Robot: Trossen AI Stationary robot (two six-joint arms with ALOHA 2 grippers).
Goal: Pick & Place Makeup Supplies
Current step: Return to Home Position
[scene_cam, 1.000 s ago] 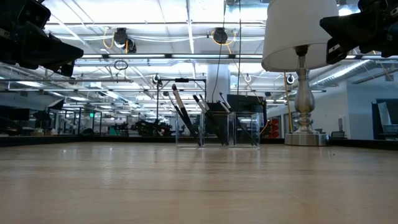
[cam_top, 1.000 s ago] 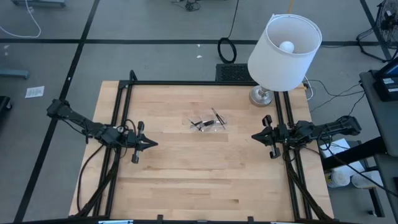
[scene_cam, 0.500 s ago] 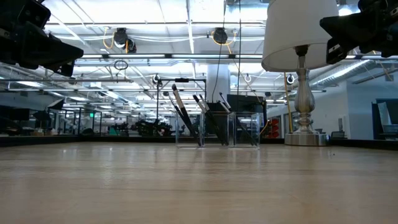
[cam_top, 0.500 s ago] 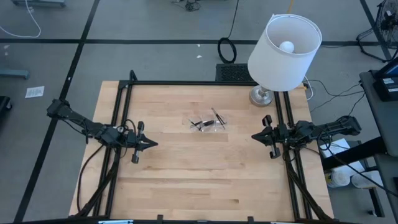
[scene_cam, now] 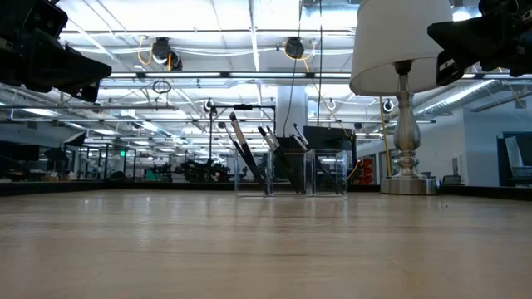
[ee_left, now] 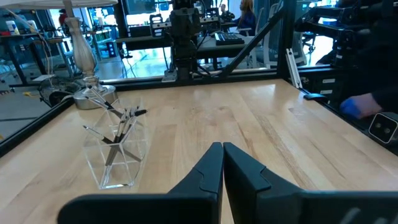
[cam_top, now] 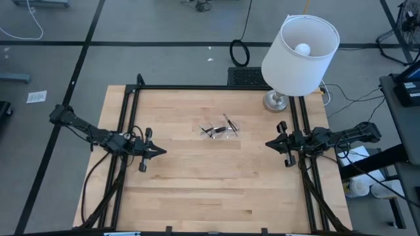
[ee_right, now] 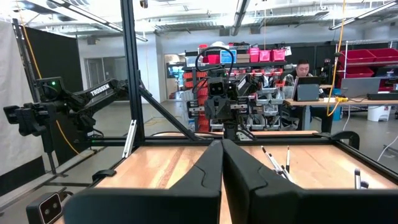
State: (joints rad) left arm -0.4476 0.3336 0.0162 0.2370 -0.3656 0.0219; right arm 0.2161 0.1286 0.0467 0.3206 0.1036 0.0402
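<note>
Several thin dark makeup supplies point(cam_top: 220, 128) stand slanted in a small clear plastic tray point(scene_cam: 291, 173) at the table's middle. Their lower ends rest inside it and their shafts lean on its walls point(ee_left: 115, 155). My left gripper point(cam_top: 161, 151) hovers shut over the table's left side, pointing level toward the tray, with nothing in it point(ee_left: 222, 149). My right gripper point(cam_top: 268, 142) hovers shut over the right side, pointing toward the tray, also with nothing in it point(ee_right: 222, 146). Several stick tips point(ee_right: 273, 160) show past its fingers.
A table lamp with a white shade point(cam_top: 300, 56) stands on its metal base point(cam_top: 275, 101) at the far right corner. A black frame point(cam_top: 197, 87) runs along the far, left and right edges. Bare wood point(cam_top: 216, 190) lies between the tray and the near edge.
</note>
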